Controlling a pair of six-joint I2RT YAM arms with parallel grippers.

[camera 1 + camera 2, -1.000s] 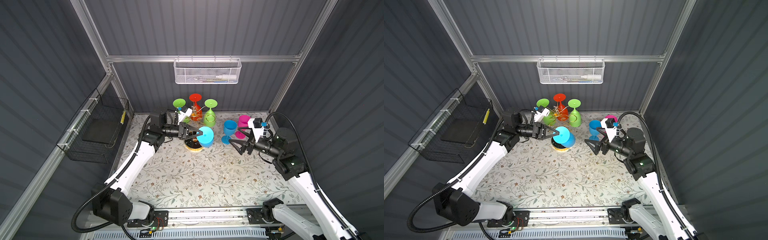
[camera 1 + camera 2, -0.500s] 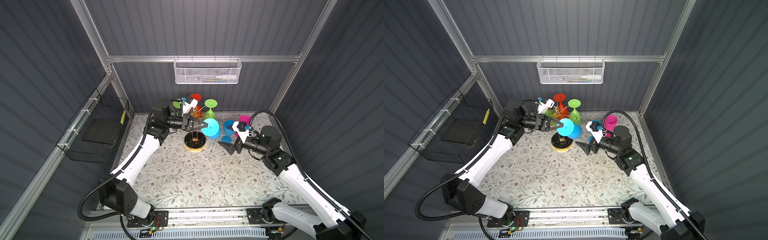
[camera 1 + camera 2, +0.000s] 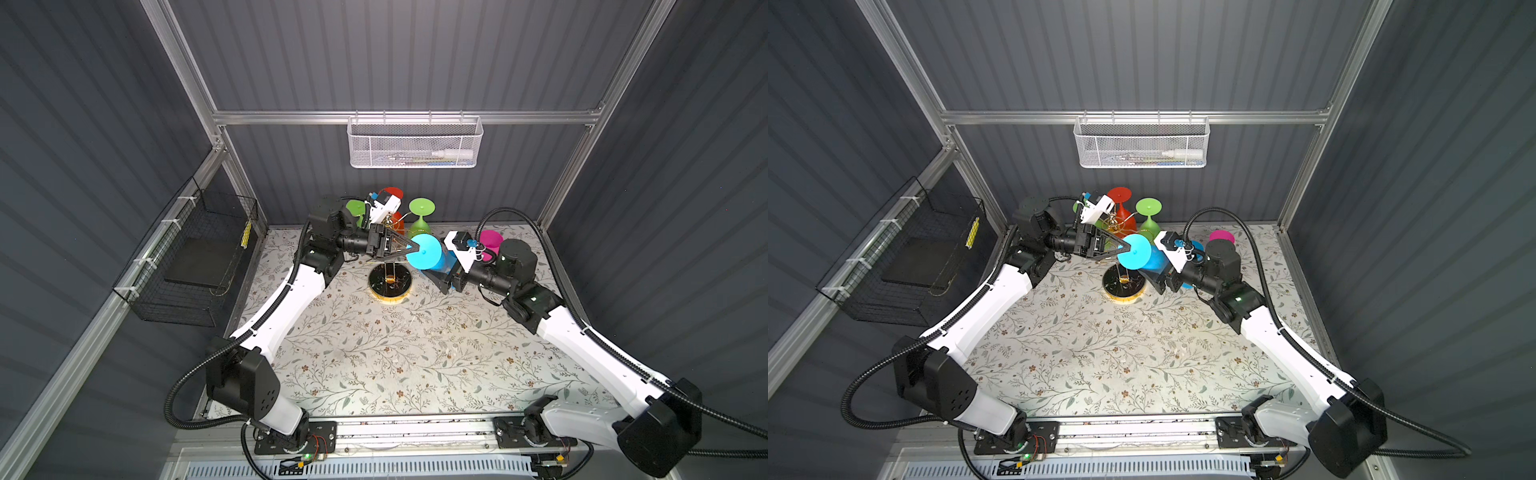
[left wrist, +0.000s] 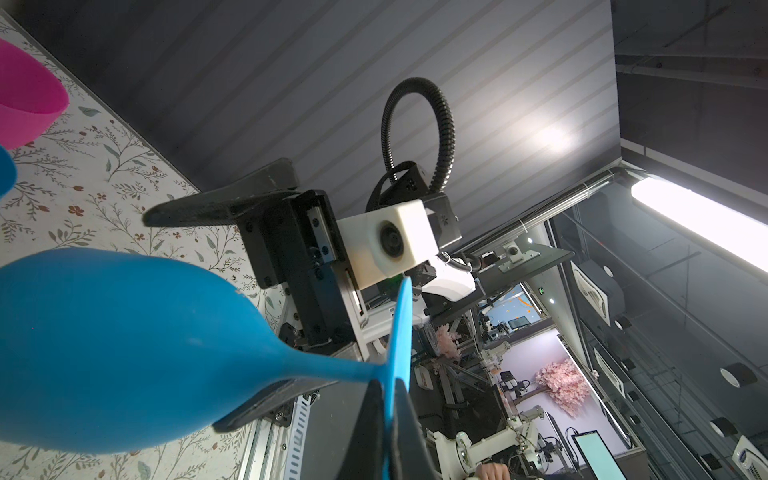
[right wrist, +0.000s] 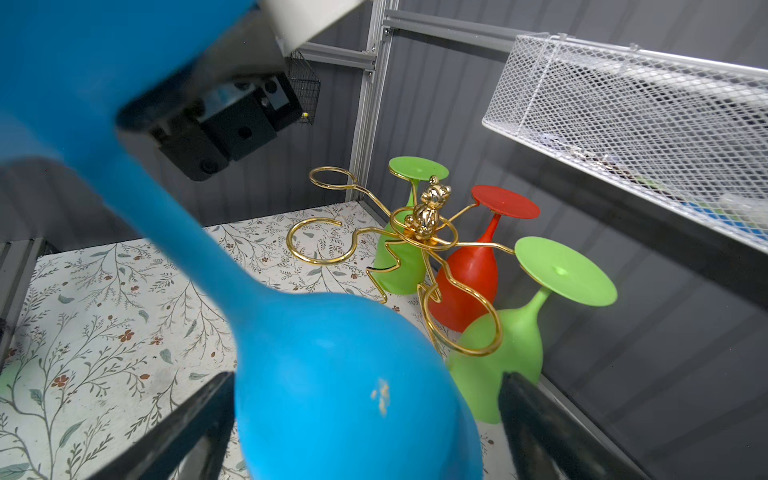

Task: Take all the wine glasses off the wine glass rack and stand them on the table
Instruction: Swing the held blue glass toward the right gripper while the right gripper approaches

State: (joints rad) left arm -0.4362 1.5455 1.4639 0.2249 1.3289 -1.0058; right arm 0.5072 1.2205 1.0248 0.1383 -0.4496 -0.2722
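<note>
The blue wine glass lies almost level in the air, just above and right of the wine glass rack's black, gold-rimmed base. My left gripper is shut on the thin edge of its foot. The bowl points toward my right gripper, which is open with one finger on each side of the bowl. The rack's gold top shows three empty rings beside the glass.
Two green glasses and a red one hang upside down on the rack's far arms. A pink glass and another blue one stand behind my right wrist. A white mesh basket hangs on the back wall, a black wire basket on the left.
The left gripper carried the blue glass up and a little right, away from the rack. The right arm swung left until its open jaws came around the bowl.
</note>
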